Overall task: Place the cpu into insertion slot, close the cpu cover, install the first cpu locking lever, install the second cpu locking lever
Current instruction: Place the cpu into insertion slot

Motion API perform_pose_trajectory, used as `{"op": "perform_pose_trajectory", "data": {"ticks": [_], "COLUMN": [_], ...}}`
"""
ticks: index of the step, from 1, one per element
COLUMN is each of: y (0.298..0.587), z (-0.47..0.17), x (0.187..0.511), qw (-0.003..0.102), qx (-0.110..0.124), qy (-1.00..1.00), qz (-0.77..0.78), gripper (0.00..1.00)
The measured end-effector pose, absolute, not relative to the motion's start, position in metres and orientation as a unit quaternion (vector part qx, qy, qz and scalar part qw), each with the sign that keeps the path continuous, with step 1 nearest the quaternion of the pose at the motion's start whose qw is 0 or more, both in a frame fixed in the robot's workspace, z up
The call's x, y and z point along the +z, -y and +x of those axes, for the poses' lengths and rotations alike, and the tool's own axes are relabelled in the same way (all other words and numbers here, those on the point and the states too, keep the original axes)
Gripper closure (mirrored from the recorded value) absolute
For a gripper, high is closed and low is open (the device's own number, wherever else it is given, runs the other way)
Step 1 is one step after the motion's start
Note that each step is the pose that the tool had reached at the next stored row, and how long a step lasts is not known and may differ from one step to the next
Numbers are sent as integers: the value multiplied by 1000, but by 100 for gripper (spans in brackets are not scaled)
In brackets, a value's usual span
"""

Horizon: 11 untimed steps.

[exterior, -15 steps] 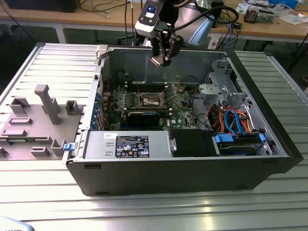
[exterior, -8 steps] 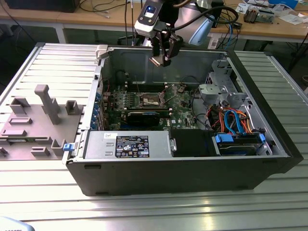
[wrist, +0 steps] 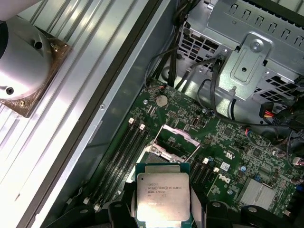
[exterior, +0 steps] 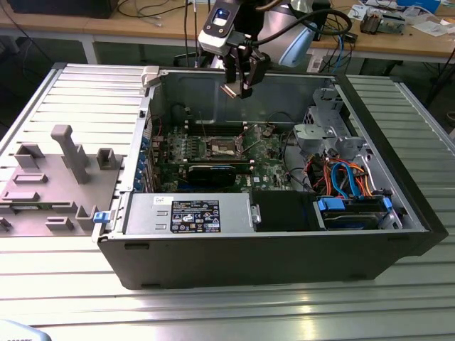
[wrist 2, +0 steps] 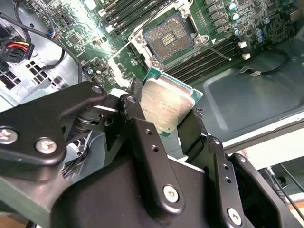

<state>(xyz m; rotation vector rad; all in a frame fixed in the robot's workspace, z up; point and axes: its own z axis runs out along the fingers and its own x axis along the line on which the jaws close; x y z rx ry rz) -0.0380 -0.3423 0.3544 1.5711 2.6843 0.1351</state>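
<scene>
cpu [wrist 2: 166, 107] aloft — insertion slot [wrist 2: 169, 39] bare

Ribbed aluminium counter [exterior: 213, 312], light glare on near edge; pale wooden desk [exterior: 142, 28] behind, strewn with cables [exterior: 153, 8]

The arm [exterior: 288, 32] is seen in the exterior view coming in from the far side, with the wrist bent so that the hand [exterior: 239, 87] is pointed downward and held aloft. In the second wrist view, the two black fingers [wrist 2: 142, 137] are pressed against opposite edges of the cpu [wrist 2: 165, 103]. The chip is gripped between the fingertips, its silvery metal top turned toward the wrist.
</scene>
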Motion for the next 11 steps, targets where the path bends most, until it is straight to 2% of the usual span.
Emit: {"op": "perform_pose_trajectory", "data": {"ticks": [11], "y": [342], "z": [-38], "x": [354], "qw": [14], "qx": [43], "qy": [-860], "qz": [509], "gripper": [45]}}
